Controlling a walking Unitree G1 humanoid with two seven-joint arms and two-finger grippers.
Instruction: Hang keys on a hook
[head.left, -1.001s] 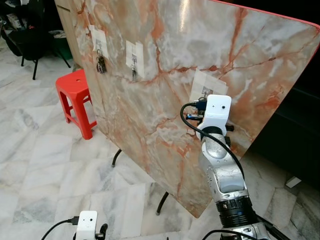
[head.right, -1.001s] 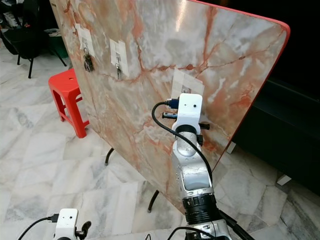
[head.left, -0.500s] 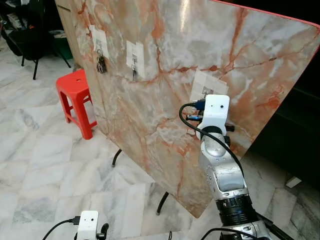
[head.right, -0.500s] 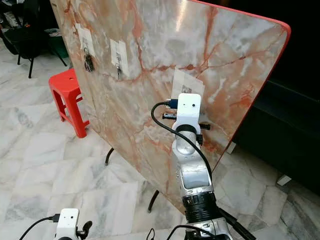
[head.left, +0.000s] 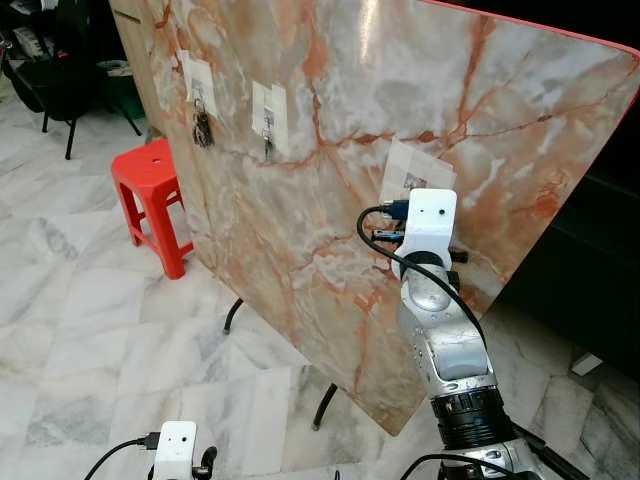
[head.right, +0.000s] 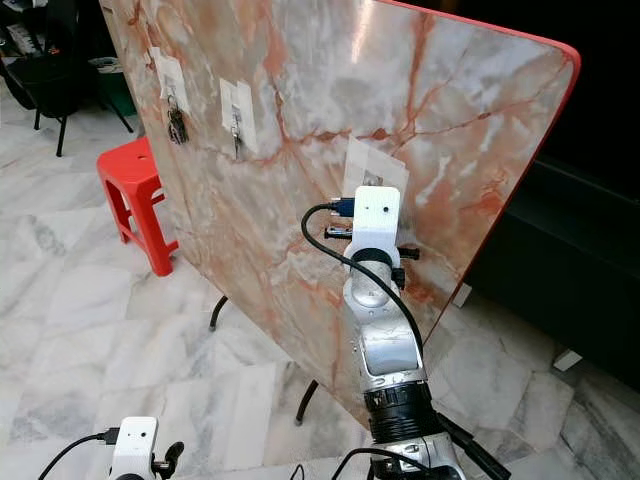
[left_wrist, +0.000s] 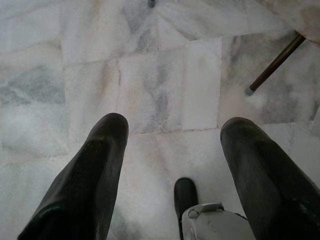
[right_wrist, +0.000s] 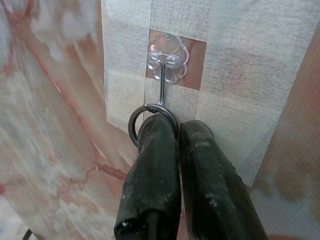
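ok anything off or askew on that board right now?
Mainly the marble-patterned tabletop itself: it stands tipped on edge as a wall for the hooks. The right gripper pinches a key ring at the clear hook.

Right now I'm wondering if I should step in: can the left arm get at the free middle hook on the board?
Probably not. The left gripper hangs open well above the floor, while that hook sits high on the marble board, well away.
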